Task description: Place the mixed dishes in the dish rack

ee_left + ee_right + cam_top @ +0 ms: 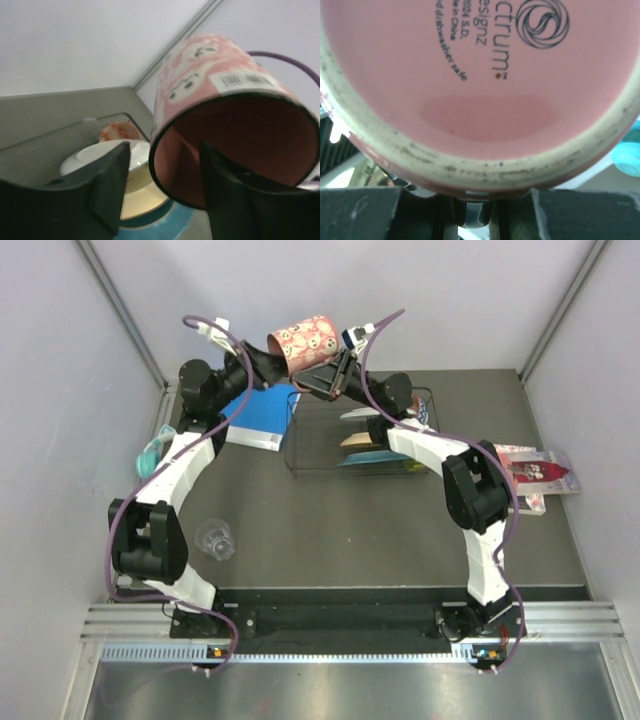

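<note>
The right gripper, closed on the red tumbler (300, 340) aloft near the table's far edge, needs to lower it upright into the dish rack's (291, 454) free left half, clear of the plates (365, 440), once the open, empty left gripper withdraws.

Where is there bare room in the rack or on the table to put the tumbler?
For the tumbler, the rack's left half, beside the book, is bare wire; its right half is crowded with plates. On the table, the wide patch before the rack, between the glass and the right arm, is free.
</note>
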You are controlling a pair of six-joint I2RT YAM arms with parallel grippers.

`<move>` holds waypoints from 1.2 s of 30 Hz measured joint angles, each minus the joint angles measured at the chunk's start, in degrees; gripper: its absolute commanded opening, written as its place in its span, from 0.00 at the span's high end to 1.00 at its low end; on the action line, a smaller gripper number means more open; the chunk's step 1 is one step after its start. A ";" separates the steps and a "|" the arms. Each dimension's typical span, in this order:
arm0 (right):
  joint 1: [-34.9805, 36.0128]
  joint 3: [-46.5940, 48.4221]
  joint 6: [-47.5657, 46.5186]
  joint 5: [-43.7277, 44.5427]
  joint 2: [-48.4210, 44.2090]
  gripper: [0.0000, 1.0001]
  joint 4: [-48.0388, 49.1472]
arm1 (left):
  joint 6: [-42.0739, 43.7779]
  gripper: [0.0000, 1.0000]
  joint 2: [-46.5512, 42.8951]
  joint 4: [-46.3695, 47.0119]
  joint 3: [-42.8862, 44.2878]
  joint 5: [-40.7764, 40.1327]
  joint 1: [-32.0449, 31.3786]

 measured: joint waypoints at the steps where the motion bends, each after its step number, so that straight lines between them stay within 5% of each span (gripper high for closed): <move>1: 0.00 -0.59 -1.25 0.22 -0.24 1.00 -0.31 | 0.59 0.01 -0.63 -1.66 -1.25 2.95 0.11; 13: -0.28 -4.07 -10.27 -5.44 -2.12 1.00 -8.20 | 7.58 0.01 -3.37 -12.76 -7.04 20.20 9.60; 18: -4.07 -1.92 -18.43 -1.16 -4.31 1.00 -16.06 | 18.99 0.01 -4.96 -26.84 -6.58 32.65 19.50; 21: -5.84 4.90 -28.83 2.21 -4.81 1.00 -29.53 | 29.05 0.01 -4.87 -38.27 -5.75 35.19 24.20; 28: -5.18 14.47 -54.05 14.84 -9.33 1.00 -61.07 | 43.25 0.01 -0.48 -49.66 -4.83 22.03 18.73; 36: -4.79 8.76 -66.01 20.63 -19.76 1.00 -73.64 | 43.01 0.01 5.55 -46.60 -3.45 7.85 4.24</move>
